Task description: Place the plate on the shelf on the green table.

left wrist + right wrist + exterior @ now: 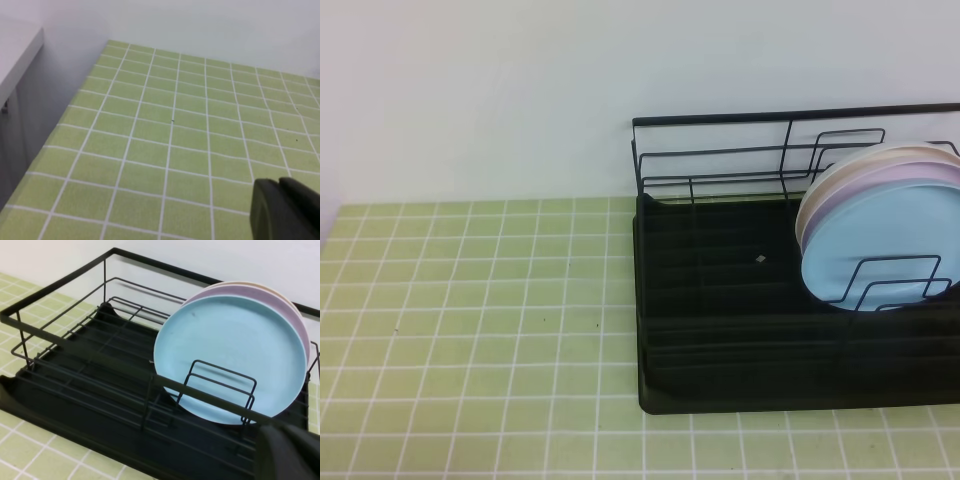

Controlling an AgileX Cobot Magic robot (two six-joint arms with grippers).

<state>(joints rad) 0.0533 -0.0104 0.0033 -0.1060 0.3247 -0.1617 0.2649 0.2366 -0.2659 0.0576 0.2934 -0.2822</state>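
Closed and empty, right gripper [289,452] hovered just before the stiff, slick-looking light blue plate [230,357], upright in black wire shelf [75,347]; exposed upper rim looked the likeliest hold.

Pink plate [930,172], cream plate [905,152] upright, stacked; white wall [520,90] behind.

The table [470,330] is light yellow-green, cut into small squares by white grout lines. The rack [720,330] on it is black all over: thin black wires above a black ribbed tray. In the rack, the front plate [865,250] is plain light blue, the plate behind it [920,180] pale pink, and the rearmost plate [880,155] cream. The wall [470,90] behind the rack is plain white. Both grippers [287,210] [287,452] are black.
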